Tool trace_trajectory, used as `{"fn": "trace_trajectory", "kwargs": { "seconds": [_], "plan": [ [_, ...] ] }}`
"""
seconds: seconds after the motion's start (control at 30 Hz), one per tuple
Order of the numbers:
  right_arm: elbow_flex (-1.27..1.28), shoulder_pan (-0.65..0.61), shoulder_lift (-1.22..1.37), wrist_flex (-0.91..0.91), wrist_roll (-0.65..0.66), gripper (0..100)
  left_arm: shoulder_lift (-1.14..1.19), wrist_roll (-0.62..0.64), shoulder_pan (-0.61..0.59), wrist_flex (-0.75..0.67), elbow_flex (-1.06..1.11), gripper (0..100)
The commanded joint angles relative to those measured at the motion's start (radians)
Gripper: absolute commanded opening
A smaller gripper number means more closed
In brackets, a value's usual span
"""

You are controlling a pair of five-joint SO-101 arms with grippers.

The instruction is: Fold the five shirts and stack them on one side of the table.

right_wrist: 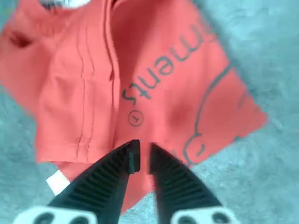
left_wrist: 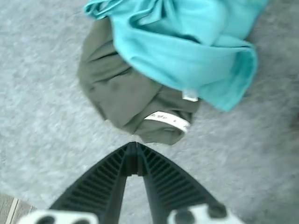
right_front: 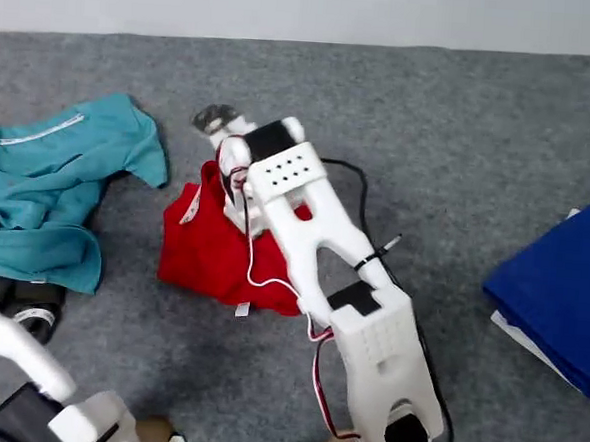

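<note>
A red shirt (right_front: pixel 213 246) lies crumpled in the middle of the grey table (right_front: pixel 461 131). My right arm (right_front: pixel 306 212) stretches over it. My right gripper (right_wrist: pixel 140 151) hangs just above the printed red shirt (right_wrist: pixel 154 84), fingers open by a narrow gap with nothing in them. At the left, a teal shirt (right_front: pixel 47 186) lies rumpled over a dark olive shirt (right_front: pixel 15 294). My left gripper (left_wrist: pixel 136 148) is shut and empty, a little short of the olive shirt (left_wrist: pixel 126 98), which has the teal shirt (left_wrist: pixel 187 42) draped over it. A folded blue shirt (right_front: pixel 561 287) rests at the right edge.
Something white (right_front: pixel 528 340) peeks out from under the blue shirt. My left arm (right_front: pixel 12 344) stands at the front left corner. A black cable (right_front: pixel 361 200) runs beside the right arm. Bare grey table lies between the red shirt and the blue shirt.
</note>
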Motion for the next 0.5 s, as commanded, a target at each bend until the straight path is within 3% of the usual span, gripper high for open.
{"fn": "trace_trajectory", "kwargs": {
  "seconds": [0.0, 0.27, 0.47],
  "plan": [
    [-0.057, -0.025, 0.027, -0.012, 0.025, 0.9, -0.041, -0.037, -0.06, 0.012, -0.01, 0],
    [-0.064, -0.214, 0.065, -0.148, 0.025, 1.0, -0.035, -0.078, -0.138, 0.011, -0.008, 0],
    [-0.255, -0.268, 0.068, -0.156, 0.025, 1.0, -0.035, -0.078, -0.155, 0.011, -0.005, 0]
  ]
}}
